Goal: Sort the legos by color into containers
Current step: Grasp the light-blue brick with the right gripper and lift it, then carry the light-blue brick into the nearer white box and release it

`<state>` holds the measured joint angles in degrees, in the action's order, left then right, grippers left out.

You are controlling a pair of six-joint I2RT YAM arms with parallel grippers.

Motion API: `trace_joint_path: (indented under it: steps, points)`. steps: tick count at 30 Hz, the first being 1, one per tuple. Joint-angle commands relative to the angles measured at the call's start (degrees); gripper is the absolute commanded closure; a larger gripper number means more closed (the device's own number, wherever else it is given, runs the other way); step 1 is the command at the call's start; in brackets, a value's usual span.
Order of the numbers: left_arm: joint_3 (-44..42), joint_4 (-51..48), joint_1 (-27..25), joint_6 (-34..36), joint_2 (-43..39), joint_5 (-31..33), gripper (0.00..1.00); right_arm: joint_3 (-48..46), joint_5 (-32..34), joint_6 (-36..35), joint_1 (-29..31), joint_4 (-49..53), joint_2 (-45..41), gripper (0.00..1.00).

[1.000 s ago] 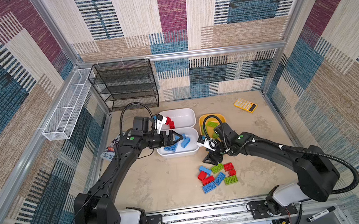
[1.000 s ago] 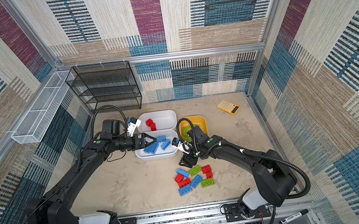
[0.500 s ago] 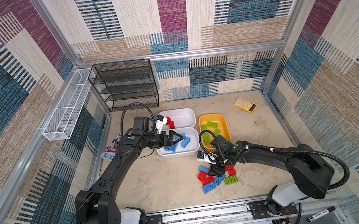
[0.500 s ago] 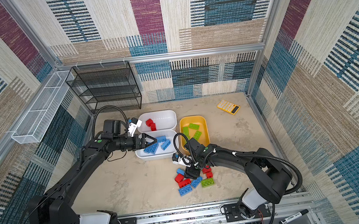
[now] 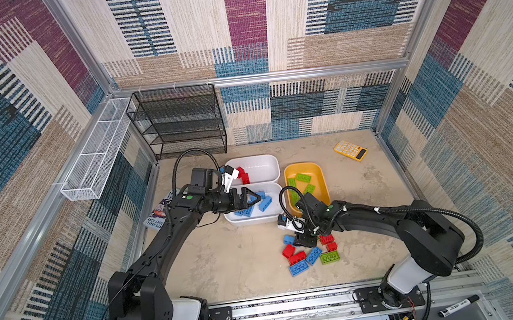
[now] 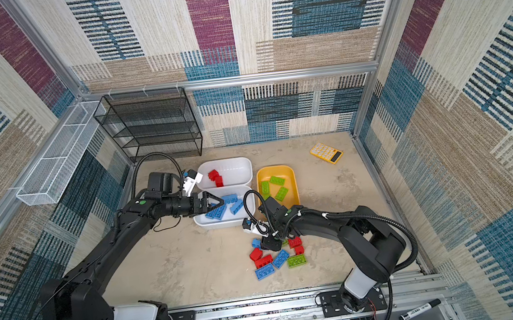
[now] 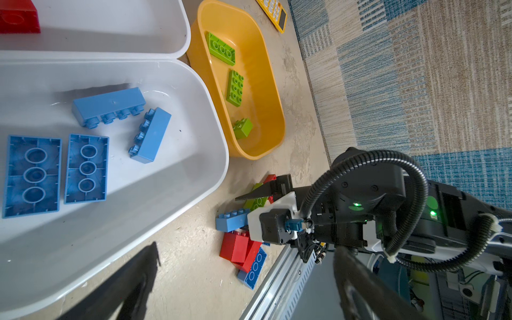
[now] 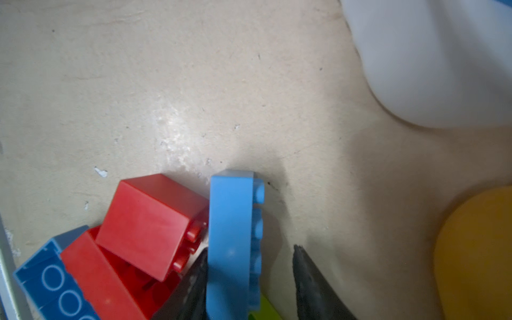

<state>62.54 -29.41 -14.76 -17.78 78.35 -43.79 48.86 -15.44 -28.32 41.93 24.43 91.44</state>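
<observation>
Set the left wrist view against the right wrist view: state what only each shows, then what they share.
Left wrist only: four blue studded plastic bricks in a white plastic tub, lime green bricks in the yellow-orange tub, a yellow calculator. Right wrist only: the gap between one finger of the right claw and the light blue brick it straddles. Both: that claw, that brick, neighbouring red bricks, both tubs' walls.

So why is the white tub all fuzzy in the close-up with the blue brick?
Right wrist view: the white tub and yellow tub are out of focus; the blue brick is sharper and casts a soft shadow beside it. Left wrist view: the white tub is crisp, but the fingers of the left gripper are dark blurs. Both top views: sharp and evenly lit.
</observation>
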Motion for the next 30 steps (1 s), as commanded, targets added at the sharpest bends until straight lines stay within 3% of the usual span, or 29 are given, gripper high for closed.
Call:
trace_joint_path:
  steps: [1,9,17,25,30]
  points:
    - [0.1,-0.3,0.1,1.3,0.0,-0.4,0.01,1.1,-0.4,0.5,0.2,-2.5,1.0,0.51]
    - [-0.6,-0.9,0.3,1.7,-0.7,-0.1,0.01,2.1,-1.8,0.6,0.9,-3.8,4.1,0.55]
    - [-1.2,-1.3,1.2,1.8,-2.1,-0.1,0.01,3.4,-0.8,1.0,1.0,-2.2,2.4,0.71]
    - [-0.3,-1.4,2.4,1.5,-3.4,-0.8,0.01,9.7,0.2,3.8,-1.1,-0.7,-3.9,0.73]
    - [0.7,-1.7,3.2,1.8,-3.4,-0.6,0.01,17.9,-0.3,2.9,-4.0,-2.3,0.8,0.72]
